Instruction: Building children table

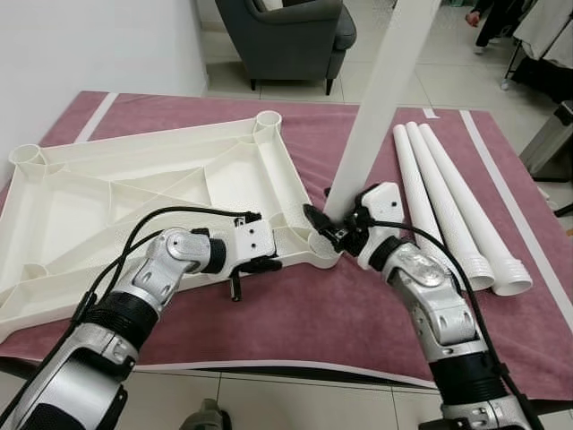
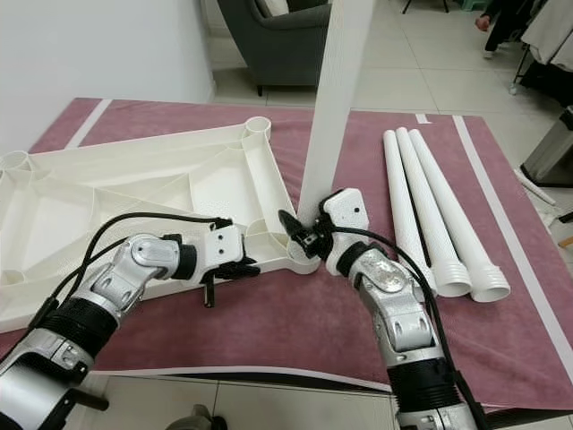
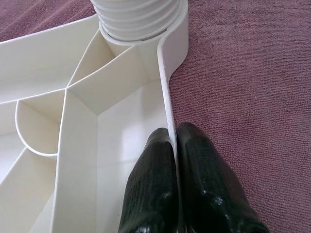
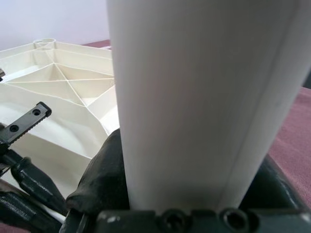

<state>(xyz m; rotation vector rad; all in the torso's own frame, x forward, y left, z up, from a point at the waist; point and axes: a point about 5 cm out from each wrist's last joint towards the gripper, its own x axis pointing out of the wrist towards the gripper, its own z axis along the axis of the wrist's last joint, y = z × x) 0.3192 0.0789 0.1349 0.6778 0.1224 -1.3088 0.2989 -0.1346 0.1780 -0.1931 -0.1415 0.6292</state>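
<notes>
On the mauve, short-piled rug (image 1: 295,313) the white plastic tabletop (image 1: 134,206) is lying upside down, showing me its smooth moulded ribs, triangular cells and a round socket at each corner. My left hand (image 1: 240,276) is pinching the thin rim wall of the tabletop near its closest corner, the two black fingers (image 3: 160,184) pressed together on either side of the wall, one inside the tray and one outside. My right hand (image 1: 333,226) is gripping a white table leg (image 1: 376,107), a long smooth tube, close to its lower end, its dark rubbery fingers (image 4: 104,179) wrapping around it. That leg is standing nearly upright, its long axis leaning a little away from me and to my right, its ribbed threaded end sitting in the near corner socket (image 3: 141,19). Three more legs (image 1: 448,206) are lying side by side on the rug to my right, touching one another, their long axes running away from me and their ridged ends pointing toward me. Beyond the rug a grey armchair (image 1: 286,36) is standing on pale floor tiles.
</notes>
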